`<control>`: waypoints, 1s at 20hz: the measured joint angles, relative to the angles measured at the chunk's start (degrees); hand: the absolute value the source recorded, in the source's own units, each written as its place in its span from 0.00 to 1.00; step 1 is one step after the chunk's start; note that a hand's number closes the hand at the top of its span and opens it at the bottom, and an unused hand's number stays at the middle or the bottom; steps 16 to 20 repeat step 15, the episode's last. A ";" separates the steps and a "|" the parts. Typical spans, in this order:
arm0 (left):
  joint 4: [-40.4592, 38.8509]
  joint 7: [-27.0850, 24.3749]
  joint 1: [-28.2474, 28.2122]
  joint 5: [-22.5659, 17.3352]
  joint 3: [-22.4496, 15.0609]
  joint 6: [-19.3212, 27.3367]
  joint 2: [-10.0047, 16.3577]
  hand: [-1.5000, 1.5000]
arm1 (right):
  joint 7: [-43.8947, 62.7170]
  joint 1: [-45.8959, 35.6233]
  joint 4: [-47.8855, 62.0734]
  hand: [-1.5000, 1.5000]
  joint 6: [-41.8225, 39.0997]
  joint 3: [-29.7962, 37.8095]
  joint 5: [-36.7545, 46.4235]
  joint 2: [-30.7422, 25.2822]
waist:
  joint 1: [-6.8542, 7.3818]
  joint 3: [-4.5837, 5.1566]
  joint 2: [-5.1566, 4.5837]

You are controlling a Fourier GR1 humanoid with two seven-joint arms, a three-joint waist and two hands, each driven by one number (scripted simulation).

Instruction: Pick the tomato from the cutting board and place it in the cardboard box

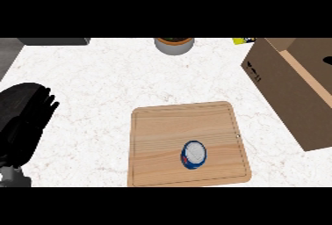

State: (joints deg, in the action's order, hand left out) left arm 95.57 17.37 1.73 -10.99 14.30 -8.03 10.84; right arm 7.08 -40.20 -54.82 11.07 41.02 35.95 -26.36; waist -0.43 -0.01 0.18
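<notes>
Surface: white marble-look counter (97, 88) w/ faint reddish veins, seen steeply from above.
Landmark: light wood cutting board (168, 127), lying flat, near-centre of counter, its near edge at the bottom of the view.
Task thing: round item (193, 154) on the board, in its near-right part, clear of the board's rim. It looks blue w/ a white face, not red. Nothing touches it.
My left hand (26, 118): black, well left of the board, over the counter, apart from board and item.
My fingers (40, 94): pointing up, fairly straight, close side by side, holding nothing.
My forearm (13, 176): grey bit at the lower-left corner, nearer than the hand.
Cardboard box (292, 101): right of the board, brown, set at an angle, separated from the board by a strip of counter. It runs from beside the board's right edge to the far right corner. Opening at its far end; can't tell what's inside.
Pot (174, 45): grey w/ an orange-brown rim, far beyond the board, at the counter's back edge.
Yellow scrap (243, 41): far-right of the board, just beside the box's far corner; can't tell what it is.
Dark grey block (55, 41): far-left of the board, at the back edge.
</notes>
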 measured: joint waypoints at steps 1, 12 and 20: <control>-0.65 -0.68 0.13 0.28 -0.07 0.04 -0.19 0.50 | -0.05 0.68 -0.52 0.00 -0.84 1.08 -1.53 -1.02 | -0.04 0.01 -0.02; 0.23 -0.76 -0.20 0.40 -0.59 0.14 -0.93 0.50 | -2.92 13.29 -8.13 0.00 -11.44 6.26 -16.37 -7.49 | 0.22 0.01 -0.10; -0.49 -0.67 0.43 0.32 -0.35 0.00 -0.61 0.50 | -4.50 15.52 -7.06 0.00 -13.32 6.74 -19.05 -9.93 | 0.31 0.02 -0.12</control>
